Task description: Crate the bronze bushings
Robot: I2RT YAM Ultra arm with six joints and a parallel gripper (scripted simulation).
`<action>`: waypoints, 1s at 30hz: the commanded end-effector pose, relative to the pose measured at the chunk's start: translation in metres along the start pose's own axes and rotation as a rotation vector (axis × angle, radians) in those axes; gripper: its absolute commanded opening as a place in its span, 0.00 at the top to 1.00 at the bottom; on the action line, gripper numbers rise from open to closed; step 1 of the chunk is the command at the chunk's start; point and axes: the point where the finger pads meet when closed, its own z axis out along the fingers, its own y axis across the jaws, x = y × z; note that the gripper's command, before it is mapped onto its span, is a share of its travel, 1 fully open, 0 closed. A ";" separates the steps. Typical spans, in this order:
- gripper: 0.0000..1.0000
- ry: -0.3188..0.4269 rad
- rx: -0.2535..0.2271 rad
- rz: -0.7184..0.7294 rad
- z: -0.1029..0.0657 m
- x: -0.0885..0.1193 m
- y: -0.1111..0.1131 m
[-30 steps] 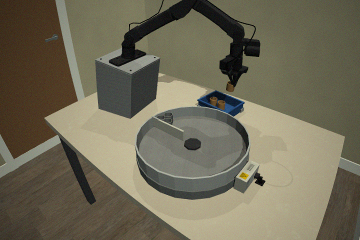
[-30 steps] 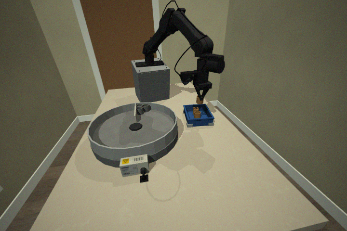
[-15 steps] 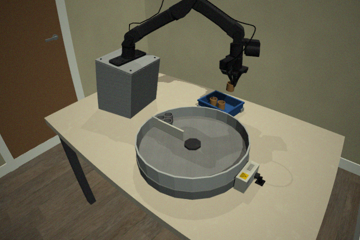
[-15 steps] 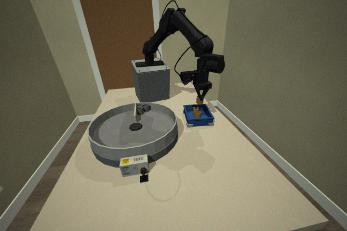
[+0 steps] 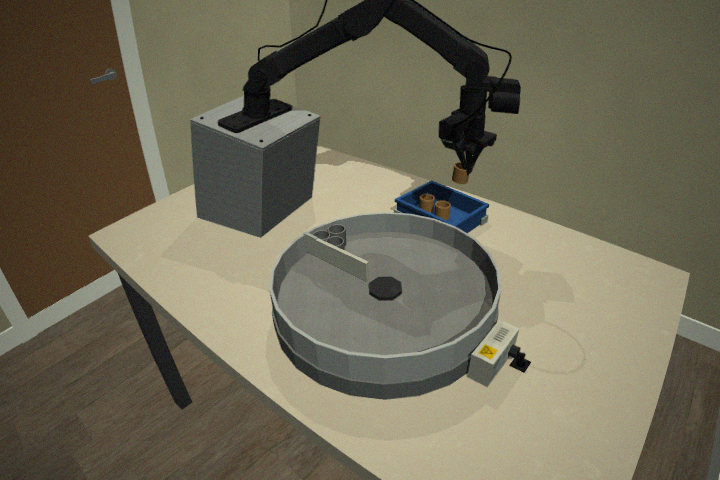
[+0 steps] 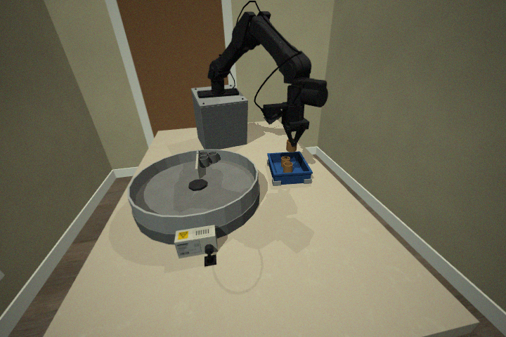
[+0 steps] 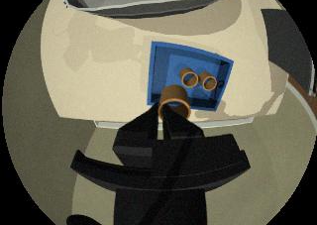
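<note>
"Where is the bronze bushing being handled?"

"That bronze bushing (image 5: 460, 174) (image 6: 291, 147) (image 7: 174, 92) hangs in the air, above and near the rim of the blue crate (image 5: 457, 220) (image 6: 294, 180) (image 7: 151, 76)."

"And the fingers?"

"The gripper (image 5: 467, 168) (image 6: 293, 143) (image 7: 163, 108) is closed on it, pinching the bushing's wall, with its open end showing in the wrist view."

"Anything inside the crate?"

"Two more bronze ones: one bushing (image 5: 426, 202) (image 6: 285, 160) (image 7: 188, 78) and its neighbour (image 5: 442, 210) (image 6: 287, 167) (image 7: 208, 81), both upright on the crate floor."

"How does the crate sit?"

"Level, as far as I can see, with pale corner guides (image 5: 484, 219) (image 6: 276, 182) at its visible lower corners."

"What about the steel?"

"Three steel bushings (image 5: 336, 230) (image 6: 213, 156) stand bunched on the turntable (image 5: 383, 369) (image 6: 168, 221) (image 7: 149, 8), near its rim and beside the pale divider (image 5: 337, 256) (image 6: 197, 164). I see no bronze among them."

"Beyond that?"

"A control box (image 5: 488, 360) (image 6: 196, 242) with a yellow warning label sits beside the turntable's outer wall. The arm stands on a grey pedestal (image 5: 229, 178) (image 6: 222, 123)."
</note>
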 end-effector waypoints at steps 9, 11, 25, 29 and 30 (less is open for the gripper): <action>1.00 0.003 -0.029 -0.008 -0.016 0.009 0.006; 1.00 0.003 -0.029 -0.008 -0.016 0.009 0.006; 1.00 0.003 -0.029 -0.006 -0.016 0.011 0.005; 1.00 0.003 -0.029 -0.004 -0.016 0.009 0.006; 1.00 0.002 -0.029 -0.003 -0.016 0.009 0.006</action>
